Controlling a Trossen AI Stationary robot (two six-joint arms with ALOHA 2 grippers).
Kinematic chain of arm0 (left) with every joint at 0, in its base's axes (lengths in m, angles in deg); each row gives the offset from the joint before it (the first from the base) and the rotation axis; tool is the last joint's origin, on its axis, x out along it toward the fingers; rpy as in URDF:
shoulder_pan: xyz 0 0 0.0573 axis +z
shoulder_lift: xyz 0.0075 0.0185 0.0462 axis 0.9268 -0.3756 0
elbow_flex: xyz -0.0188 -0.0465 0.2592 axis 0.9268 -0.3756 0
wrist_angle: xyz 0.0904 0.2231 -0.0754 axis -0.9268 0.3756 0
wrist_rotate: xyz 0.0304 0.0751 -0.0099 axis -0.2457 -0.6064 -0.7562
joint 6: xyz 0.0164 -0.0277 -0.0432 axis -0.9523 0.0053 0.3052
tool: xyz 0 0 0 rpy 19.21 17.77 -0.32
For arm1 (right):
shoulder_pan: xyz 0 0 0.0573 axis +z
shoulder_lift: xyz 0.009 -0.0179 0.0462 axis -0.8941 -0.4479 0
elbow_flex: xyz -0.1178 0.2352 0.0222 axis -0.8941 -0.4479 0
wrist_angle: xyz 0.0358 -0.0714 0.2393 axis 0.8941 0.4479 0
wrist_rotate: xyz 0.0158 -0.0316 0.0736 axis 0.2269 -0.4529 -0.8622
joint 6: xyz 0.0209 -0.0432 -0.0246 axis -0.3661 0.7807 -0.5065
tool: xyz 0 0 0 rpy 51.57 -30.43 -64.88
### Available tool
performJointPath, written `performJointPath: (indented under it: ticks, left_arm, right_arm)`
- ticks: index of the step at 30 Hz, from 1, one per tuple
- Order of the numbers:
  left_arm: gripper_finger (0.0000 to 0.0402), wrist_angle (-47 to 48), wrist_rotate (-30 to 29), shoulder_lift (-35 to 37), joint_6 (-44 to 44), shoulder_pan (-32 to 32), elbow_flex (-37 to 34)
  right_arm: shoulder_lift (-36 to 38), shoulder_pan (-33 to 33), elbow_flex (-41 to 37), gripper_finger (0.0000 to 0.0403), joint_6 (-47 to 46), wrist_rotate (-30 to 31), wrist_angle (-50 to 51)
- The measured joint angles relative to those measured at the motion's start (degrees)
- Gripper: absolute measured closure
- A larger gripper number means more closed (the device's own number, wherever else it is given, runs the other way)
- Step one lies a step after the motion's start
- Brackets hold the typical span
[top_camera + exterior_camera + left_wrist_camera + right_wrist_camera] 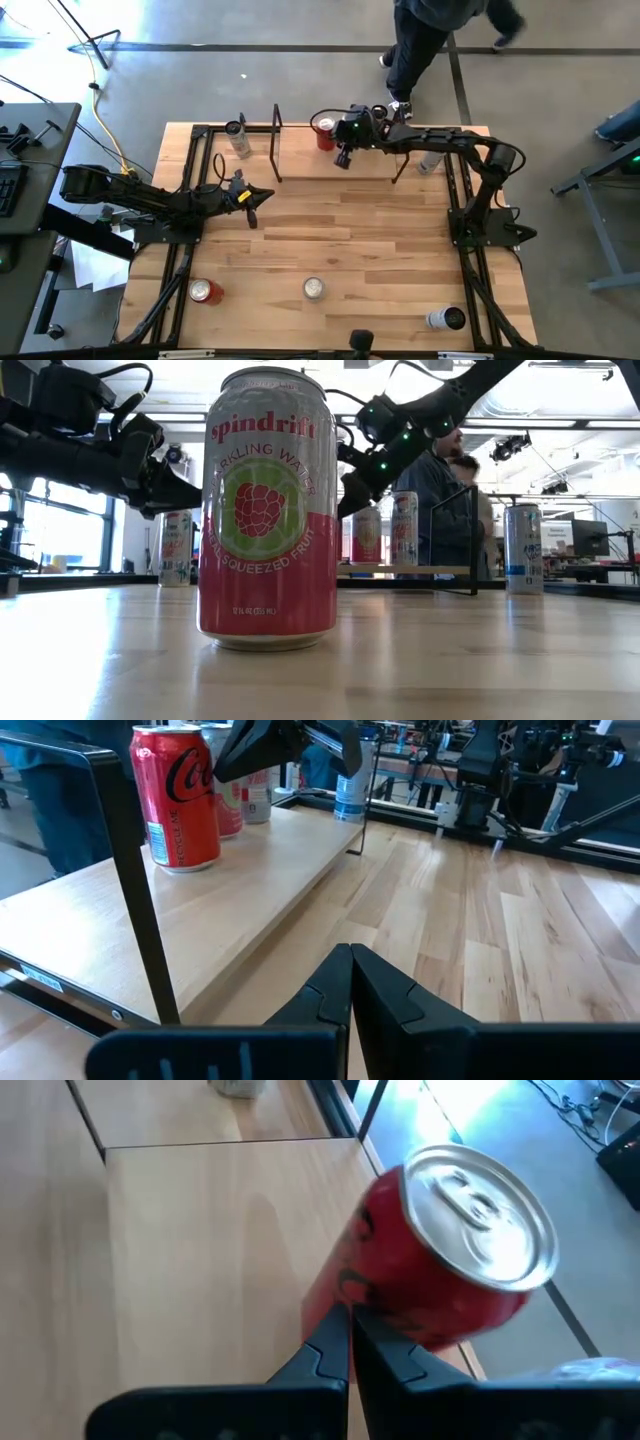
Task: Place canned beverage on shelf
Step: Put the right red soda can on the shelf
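Above the shelf (330,165), my right gripper (343,158) hangs with both fingers pressed shut on nothing. The red can (324,133) stands upright on the light-wood board just beside it, free of my grip. In my right wrist view the can (440,1260) is seen from above: a bright aluminium lid with pull tab over a smooth red wall, its base hidden behind my closed fingertips.

My left gripper (252,197) waits over the tabletop (350,240), near the shelf's left end, fingers likewise shut and empty. From its wrist view the shelf (200,910) shows as a flat pale board with a thin black metal end frame; the can (176,795) has glossy red sides with black script. Cans behind it are partly blocked, labels unreadable.

In the low view a pink-and-white raspberry can (268,510) fills the foreground and hides part of the shelf. A person (425,40) beyond the table is cut off at the frame edge.
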State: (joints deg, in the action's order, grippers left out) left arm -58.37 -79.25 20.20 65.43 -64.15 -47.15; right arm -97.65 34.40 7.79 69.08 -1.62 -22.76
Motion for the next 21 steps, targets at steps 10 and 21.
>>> performJointPath:
  ticks: [10, 21]
  left_arm:
    - [0.0401, 0.32, 0.00, 0.00, 0.07, 0.00, 0.00]
    - [0.0401, 1.26, 0.00, -0.01, 0.58, 0.00, 0.00]
  right_arm:
    - [0.59, 2.36, 2.57, 0.0403, 3.89, 2.59, 3.53]
    - [0.49, 3.02, 7.00, 0.0403, 7.24, 8.48, 14.90]
